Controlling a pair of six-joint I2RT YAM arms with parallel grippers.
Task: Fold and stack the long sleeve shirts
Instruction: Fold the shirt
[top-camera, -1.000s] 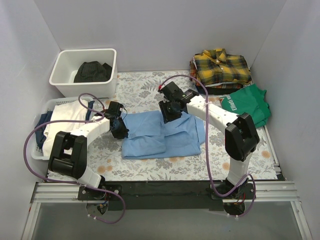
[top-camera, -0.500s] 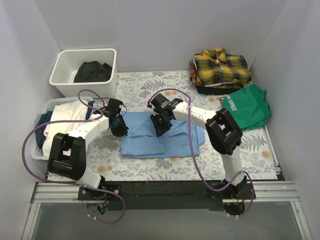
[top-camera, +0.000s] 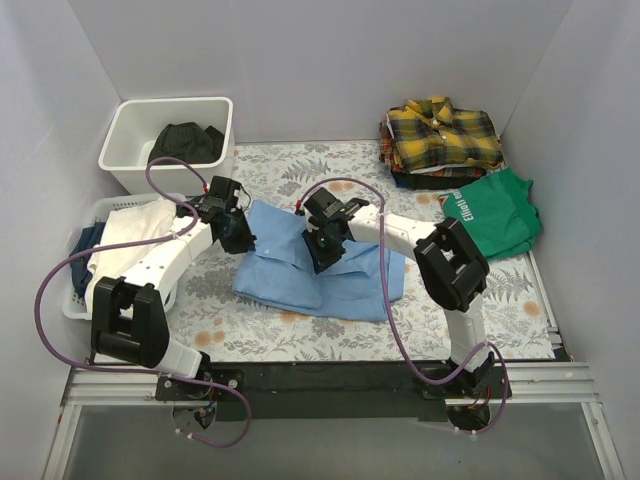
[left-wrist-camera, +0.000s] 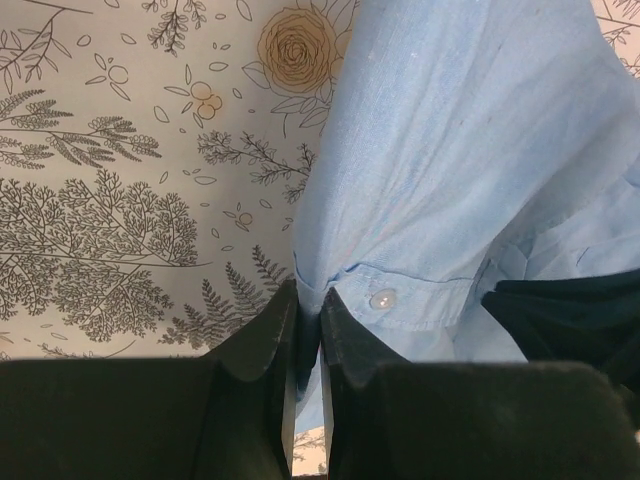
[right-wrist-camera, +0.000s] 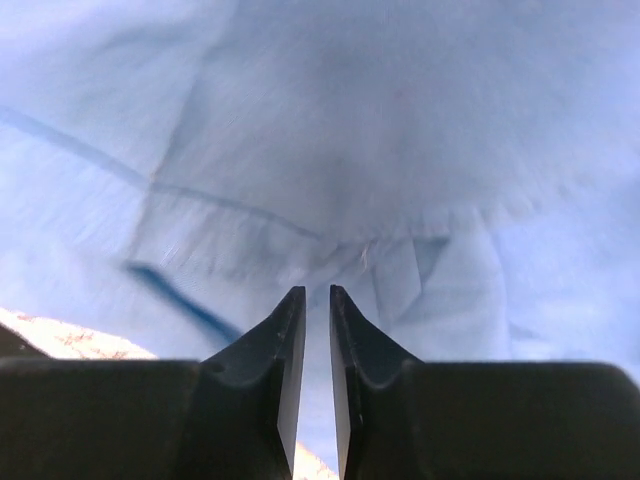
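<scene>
While the light blue long sleeve shirt (top-camera: 345, 285) lies partly folded in the middle of the flower-printed worktop (top-camera: 300, 165), the left tool (left-wrist-camera: 308, 305) is pressed together on a fold of cloth at the middle of its left edge, just beside a cuff button (left-wrist-camera: 381, 298). The right tool (right-wrist-camera: 317, 300) hangs over the shirt's middle with its fingers drawn almost together, leaving only a slim gap. No cloth is caught there. The step in hand looks like carrying the left edge across for the next fold. To do it well, the left tool should hold firm, raise the edge only just off the worktop, and travel right in a low arc so the layer lands square on the body. Meanwhile the right one should steady the middle so the lower layers do not drag. A thin pinch may slip or pull up the under layer. The yellow-and-black plaid shirt (top-camera: 440, 135) lies folded on a small pile at the far right, well apart, probably where the stack belongs.
</scene>
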